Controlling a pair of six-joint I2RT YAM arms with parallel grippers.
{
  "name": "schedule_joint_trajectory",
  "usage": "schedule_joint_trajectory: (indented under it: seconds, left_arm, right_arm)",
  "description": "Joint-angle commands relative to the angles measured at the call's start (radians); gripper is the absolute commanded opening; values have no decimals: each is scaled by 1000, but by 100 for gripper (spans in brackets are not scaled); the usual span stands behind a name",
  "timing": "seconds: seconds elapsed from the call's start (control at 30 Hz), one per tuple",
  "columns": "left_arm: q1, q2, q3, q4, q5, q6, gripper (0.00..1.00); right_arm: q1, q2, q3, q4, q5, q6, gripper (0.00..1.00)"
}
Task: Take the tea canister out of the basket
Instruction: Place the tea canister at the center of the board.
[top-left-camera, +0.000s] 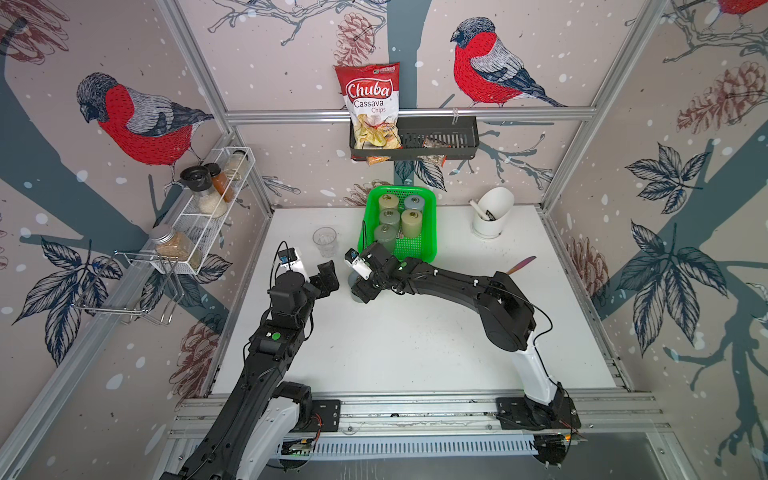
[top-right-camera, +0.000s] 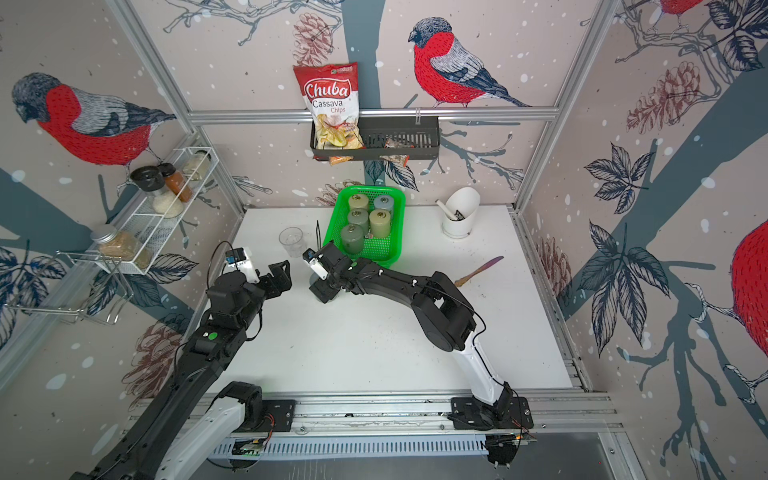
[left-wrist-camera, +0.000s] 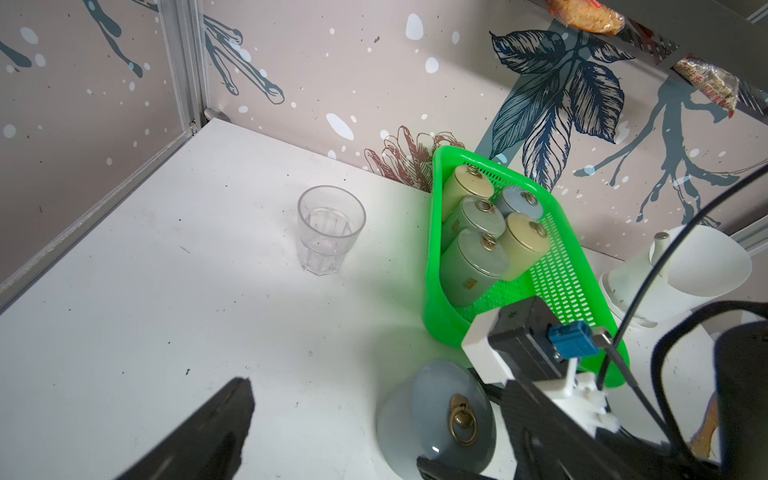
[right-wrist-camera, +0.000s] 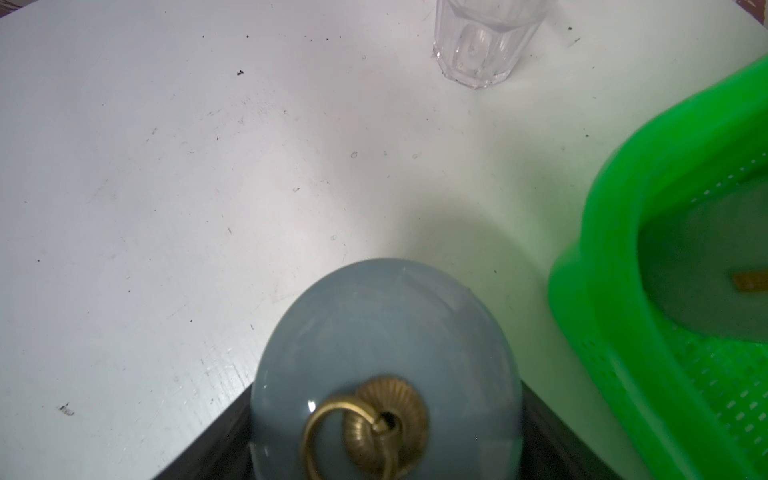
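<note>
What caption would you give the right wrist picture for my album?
Blue-grey tea canister in the right tool just outside the green basket, a clear glass beyond on the white table.

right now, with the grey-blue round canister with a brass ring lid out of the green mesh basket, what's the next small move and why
Probably set it down and open the right gripper: its fingers flank the grey-blue canister beside the green basket over white table; whether its base touches is unclear.

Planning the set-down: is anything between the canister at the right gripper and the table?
Nothing visible. The canister, held in the right gripper, is outside the basket, bare table around it; the glass stands apart.
</note>
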Motion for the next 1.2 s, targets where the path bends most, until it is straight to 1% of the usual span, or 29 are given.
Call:
schedule_joint_trajectory:
  seconds: [0.0,0.13,0.3,0.4,0.5,0.57,0.7,0.77,0.93,1.07,1.17]
  left_arm:
    - [3,2,-3,19,9,1,97]
    - [3,0,-2,21,8,7,97]
    - [3,1,-4,25,10,7,97]
    - [3,1,-4,24,11,5,97]
    - [3,-2,-6,24,12,6,97]
    - [3,-4,-7,23,12,6,97]
    - [3,-9,-6,22,13,7,97]
    - [4,-13,-6,22,15,9,97]
    - [3,-22,-7,25,21,6,97]
    - [3,-27,-4,34,29,4,97]
    - [3,-12,-2,46,60,6,97]
  right_arm:
    - [-3,5,10,47,15,15,52]
    - [-3,8,11,41,19,15,57]
    - [-3,14,6,34,19,15,70]
    - [-4,14,0,36,19,18,75]
    - [-3,14,-4,36,13,17,85]
    - [-5,7,-10,38,-4,13,99]
    - [-7,-28,-34,59,-29,20,100]
    - [-20,-60,-42,71,-71,37,100]
    - [-72,-192,-82,120,-162,75,100]
    - [-125,-283,-126,158,-171,87,100]
    - [-185,-310,-159,196,-164,107,100]
